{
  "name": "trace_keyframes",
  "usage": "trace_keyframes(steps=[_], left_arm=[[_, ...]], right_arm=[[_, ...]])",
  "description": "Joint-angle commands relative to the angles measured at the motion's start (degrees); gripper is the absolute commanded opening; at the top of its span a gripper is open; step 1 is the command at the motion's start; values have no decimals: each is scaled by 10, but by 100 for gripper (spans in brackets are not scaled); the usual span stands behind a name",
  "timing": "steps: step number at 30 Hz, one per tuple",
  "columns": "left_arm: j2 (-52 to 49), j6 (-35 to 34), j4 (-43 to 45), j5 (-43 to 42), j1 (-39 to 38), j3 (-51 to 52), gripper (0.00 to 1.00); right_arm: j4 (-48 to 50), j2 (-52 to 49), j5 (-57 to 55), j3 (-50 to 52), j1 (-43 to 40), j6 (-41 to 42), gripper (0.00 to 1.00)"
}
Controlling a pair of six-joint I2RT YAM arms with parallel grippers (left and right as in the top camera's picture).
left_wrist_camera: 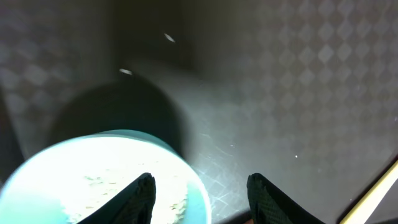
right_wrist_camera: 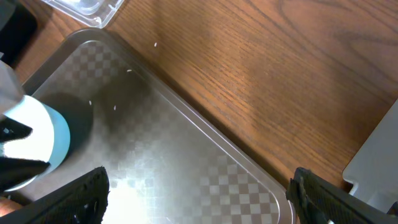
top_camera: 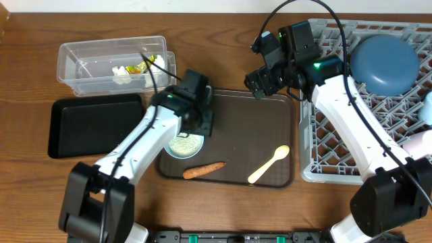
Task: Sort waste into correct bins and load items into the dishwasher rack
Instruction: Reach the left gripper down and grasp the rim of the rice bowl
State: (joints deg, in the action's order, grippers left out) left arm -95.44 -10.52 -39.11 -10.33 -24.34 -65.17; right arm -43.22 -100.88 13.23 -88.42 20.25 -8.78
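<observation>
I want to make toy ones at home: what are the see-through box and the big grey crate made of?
The see-through box looks like clear glossy plastic: you can see scraps through its walls. The grey crate seems hard matte plastic, moulded into a lattice.

Beneath the left gripper [left_wrist_camera: 200, 190], the brown tray [left_wrist_camera: 298, 81] is plastic with a faint checkered texture, a soft sheen and fine scratches. The light-blue bowl [left_wrist_camera: 93, 174] at its fingertips looks smooth and glossy. Ahead of the right gripper [right_wrist_camera: 199, 186], the table [right_wrist_camera: 280, 62] is grained wood with a satin finish. Further ahead, the tub [right_wrist_camera: 87, 9] is clear, shiny plastic.
</observation>
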Motion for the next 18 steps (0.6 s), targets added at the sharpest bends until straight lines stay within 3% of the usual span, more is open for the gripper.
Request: trace_keyframes(steps=[1, 5, 18], left_arm=[[-24, -12, -1, 4, -9, 9, 51], [-43, -42, -4, 4, -11, 9, 49], [-66, -48, -7, 5, -11, 9, 49]], right_arm=[[1, 4, -3, 1, 1, 10, 92], [1, 4, -15, 1, 1, 10, 93], [1, 4, -14, 1, 1, 10, 92]])
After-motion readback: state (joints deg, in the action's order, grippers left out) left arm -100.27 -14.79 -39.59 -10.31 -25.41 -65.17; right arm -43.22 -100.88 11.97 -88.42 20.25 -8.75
